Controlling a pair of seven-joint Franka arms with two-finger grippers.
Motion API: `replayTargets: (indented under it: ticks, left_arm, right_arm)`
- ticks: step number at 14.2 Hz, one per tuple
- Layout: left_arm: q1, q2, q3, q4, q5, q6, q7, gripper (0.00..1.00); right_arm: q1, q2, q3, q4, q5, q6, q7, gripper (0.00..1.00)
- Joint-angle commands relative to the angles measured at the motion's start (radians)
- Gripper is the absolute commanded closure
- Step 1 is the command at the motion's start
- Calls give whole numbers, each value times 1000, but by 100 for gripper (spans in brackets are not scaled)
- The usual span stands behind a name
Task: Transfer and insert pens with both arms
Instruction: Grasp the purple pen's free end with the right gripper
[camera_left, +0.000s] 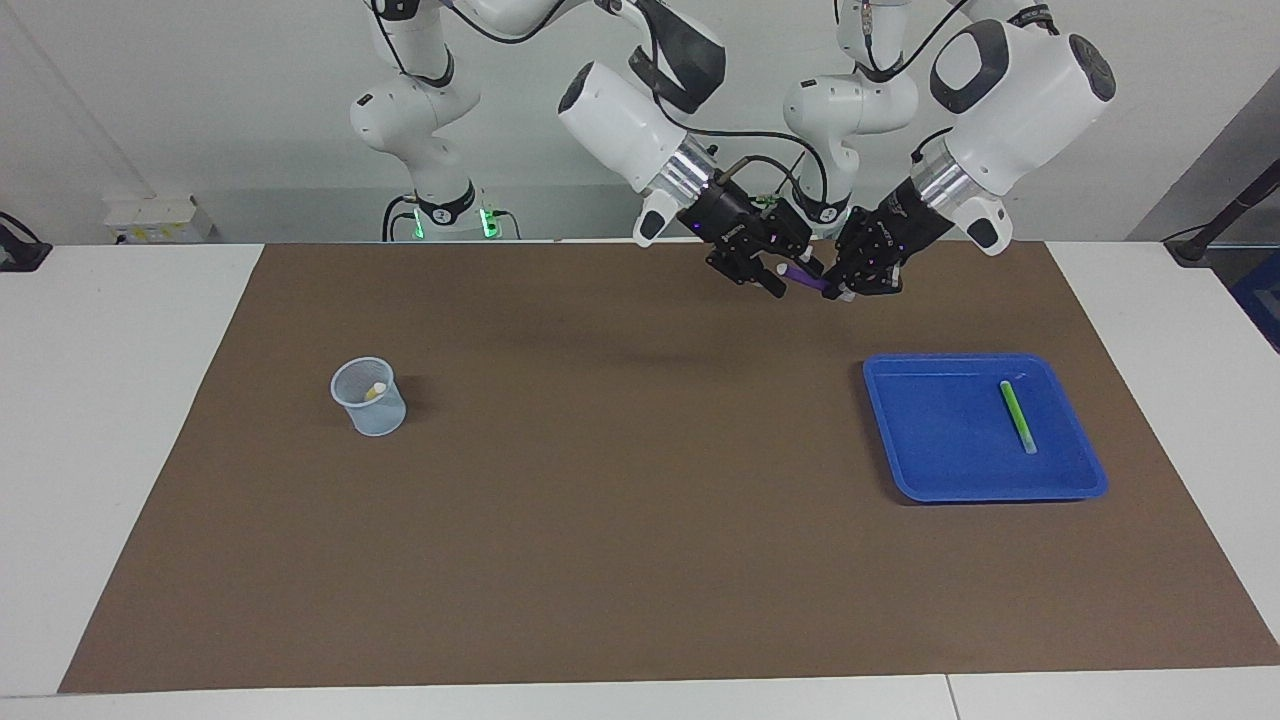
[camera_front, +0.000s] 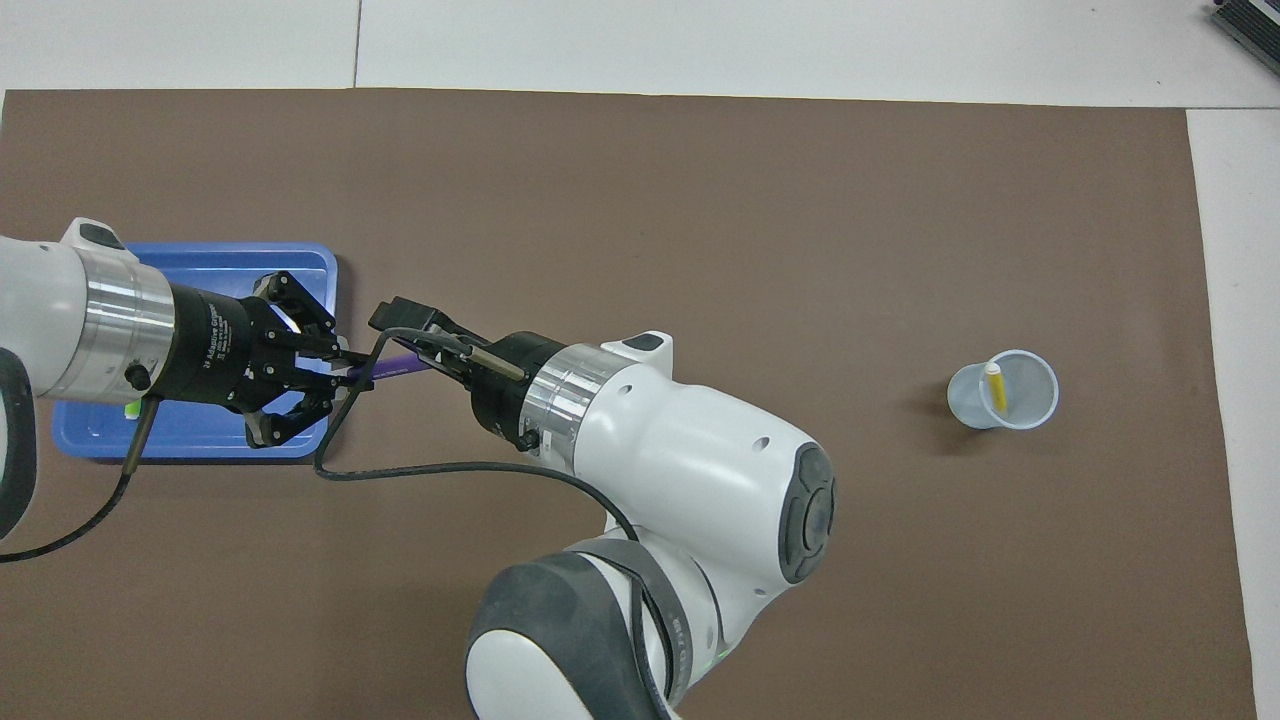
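A purple pen (camera_left: 812, 281) hangs in the air over the mat between the two grippers. My left gripper (camera_left: 843, 290) is shut on one end of it. My right gripper (camera_left: 780, 272) is at the pen's other end. From overhead, the purple pen (camera_front: 400, 366) bridges the left gripper (camera_front: 345, 372) and the right gripper (camera_front: 420, 350), beside the tray's edge. A green pen (camera_left: 1018, 416) lies in the blue tray (camera_left: 940, 440). A yellow pen (camera_front: 995, 386) stands in the cup (camera_front: 1030, 400).
The blue tray (camera_front: 200, 262) sits toward the left arm's end of the brown mat, the translucent cup (camera_left: 372, 415) toward the right arm's end. Both arms hang in the air by the tray's edge.
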Motion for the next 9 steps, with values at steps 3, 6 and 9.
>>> replayTargets:
  ticks: [3,6,9]
  left_arm:
    - [-10,-35,12,-34,-16,-8,-8,100]
    - [-10,-35,12,-34,-14,-8,-8,100]
    - [-8,-35,14,-34,-14,-10,-7,100]
  right_arm:
    - [6,-4,6,-8,22,8,-18,43]
    - [10,-12,6,-28,22,10,-18,43]
    - [10,-15,6,-37,22,10,-26,50]
